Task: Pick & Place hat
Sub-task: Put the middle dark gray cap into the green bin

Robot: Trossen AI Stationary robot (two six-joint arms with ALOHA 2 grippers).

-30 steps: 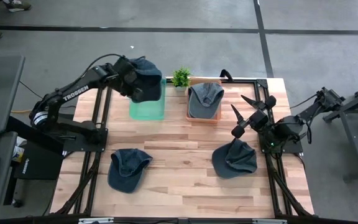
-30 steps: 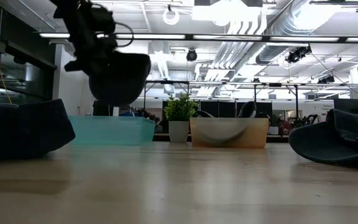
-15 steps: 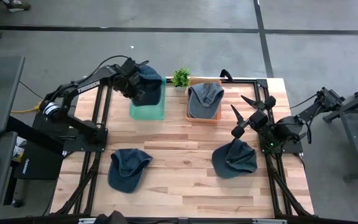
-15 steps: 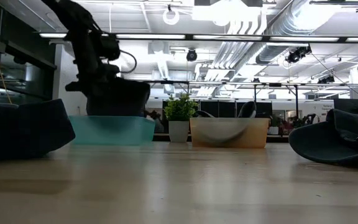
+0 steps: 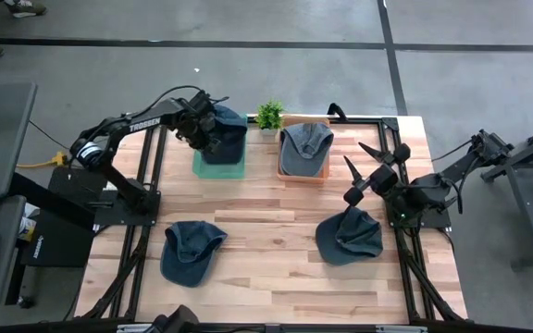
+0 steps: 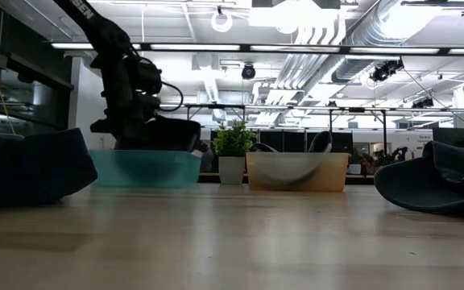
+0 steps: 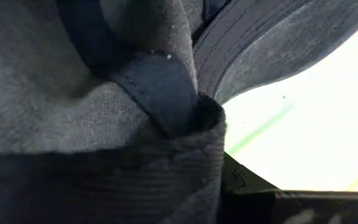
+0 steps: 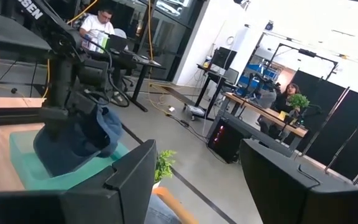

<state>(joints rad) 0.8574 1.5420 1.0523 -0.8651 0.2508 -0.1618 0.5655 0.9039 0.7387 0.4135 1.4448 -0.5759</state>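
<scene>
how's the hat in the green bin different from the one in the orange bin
The hat in the green bin is gripped by the left end effector and only partly lowered into the green bin; the hat in the orange bin lies free, settled in the orange bin. The first hangs bunched, the second lies spread out with its brim flat. Both are dark blue-grey caps.

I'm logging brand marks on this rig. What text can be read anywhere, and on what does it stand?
"TROSSEN": white letters on the left arm's upper link, high view.
Partial white letters on the same arm in the low view and in the right wrist view: cut off, only "SEN" readable.
Nothing readable on the hats, bins or table.
</scene>
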